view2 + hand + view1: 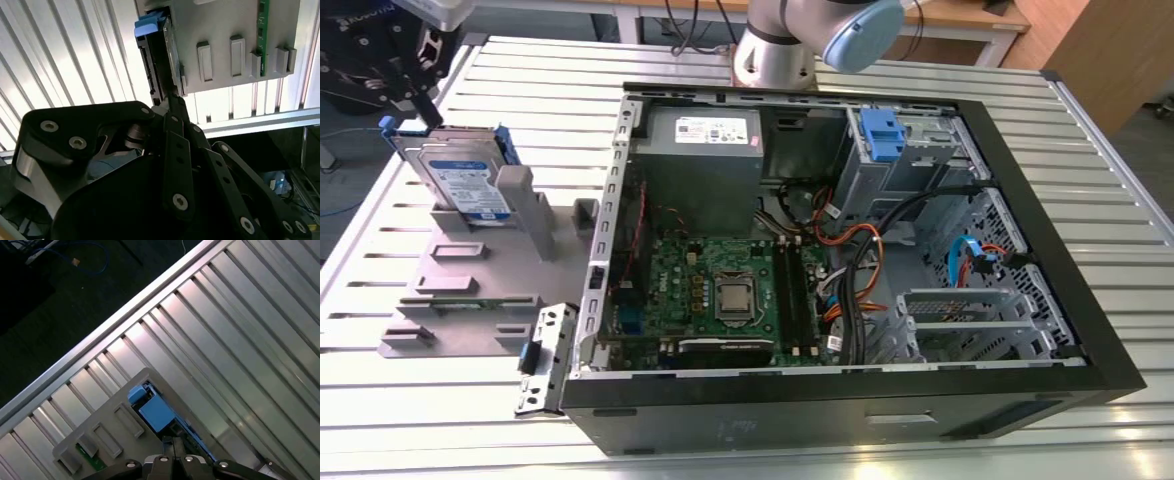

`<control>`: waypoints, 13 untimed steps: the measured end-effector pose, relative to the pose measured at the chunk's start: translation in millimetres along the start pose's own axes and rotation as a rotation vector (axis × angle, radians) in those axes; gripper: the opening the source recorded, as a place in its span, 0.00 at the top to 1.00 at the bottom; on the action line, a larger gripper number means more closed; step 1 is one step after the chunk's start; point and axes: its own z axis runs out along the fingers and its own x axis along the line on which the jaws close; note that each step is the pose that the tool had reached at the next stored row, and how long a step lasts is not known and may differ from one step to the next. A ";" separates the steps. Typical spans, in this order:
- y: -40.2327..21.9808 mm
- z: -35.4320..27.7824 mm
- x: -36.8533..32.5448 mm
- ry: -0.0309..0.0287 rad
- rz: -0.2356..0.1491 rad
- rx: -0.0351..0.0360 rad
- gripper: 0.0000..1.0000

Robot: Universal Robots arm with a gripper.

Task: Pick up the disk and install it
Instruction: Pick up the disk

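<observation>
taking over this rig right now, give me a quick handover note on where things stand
Gripper: at the upper end of the disk; whether it has a grip cannot be told.
Disk: standing on edge in the grey stand, at the exterior view's left of the open computer case.
Done: nothing beyond the gripper being at the disk.
Left: the disk is not yet lifted out of the stand and not yet installed in the case.

Arm (781, 50) is plain silver-grey tubing with a pale blue joint cap (865, 35); gripper (172, 102) is all black linkage bars dotted with silver screws (180, 201).
</observation>
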 end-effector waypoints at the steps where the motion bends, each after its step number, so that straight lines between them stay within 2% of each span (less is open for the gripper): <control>1: 0.0 0.0 0.0 0.0009 -0.014 -0.0005 0.89; 13: 0.0 0.1 0.0 0.0113 -0.200 -0.0077 0.89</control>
